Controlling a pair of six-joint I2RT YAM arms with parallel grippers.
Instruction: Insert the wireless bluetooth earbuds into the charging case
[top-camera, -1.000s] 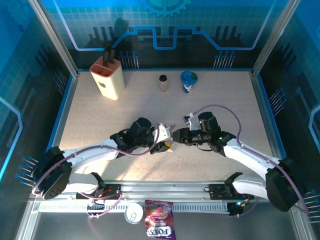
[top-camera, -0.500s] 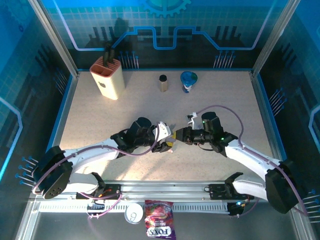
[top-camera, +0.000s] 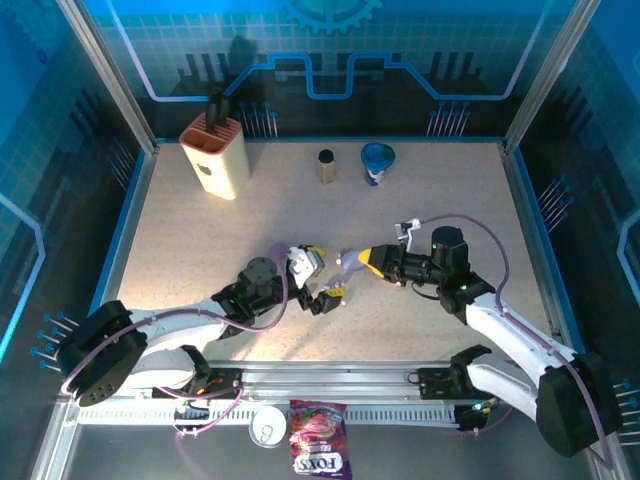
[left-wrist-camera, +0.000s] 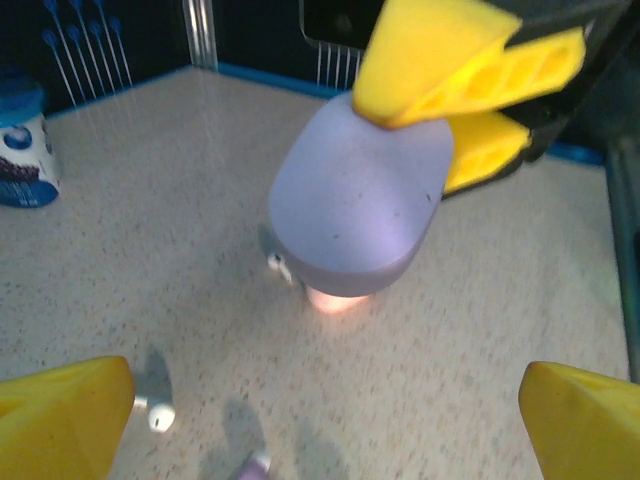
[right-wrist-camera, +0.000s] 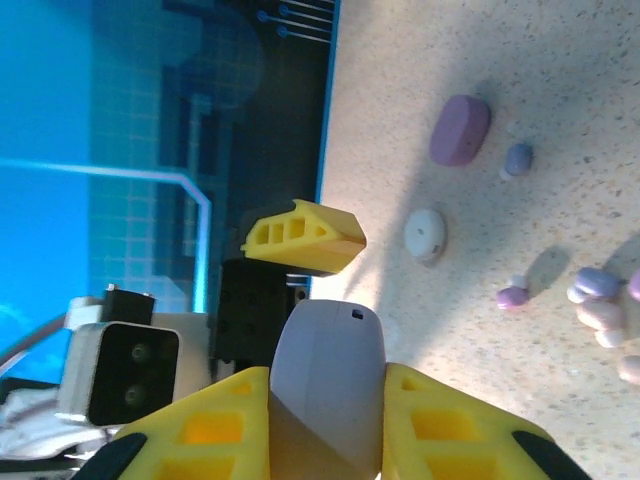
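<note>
My right gripper (top-camera: 368, 262) is shut on a lavender pebble-shaped charging case (top-camera: 350, 260), held well above the table. The case (right-wrist-camera: 325, 370) sits pinched between my yellow fingers (right-wrist-camera: 225, 420). In the left wrist view the case (left-wrist-camera: 355, 205) hangs ahead with the right gripper's fingers (left-wrist-camera: 470, 70) clamped on its far end. My left gripper (top-camera: 317, 279) is open wide beside the case and apart from it. Tiny earbuds lie loose on the table: a white one (left-wrist-camera: 160, 415), another (left-wrist-camera: 280, 266) under the case, and purple ones (right-wrist-camera: 512, 297) (right-wrist-camera: 517, 158).
A mauve case (right-wrist-camera: 460, 130) and a white round case (right-wrist-camera: 425, 235) lie on the table. Several pastel earbuds (right-wrist-camera: 600, 300) cluster nearby. A tan knife block (top-camera: 215, 155), a dark cylinder (top-camera: 326, 166) and a blue cup (top-camera: 377, 162) stand at the back.
My left gripper has opened, let go of the case and risen a little. The right gripper has pulled right, keeping the case.
</note>
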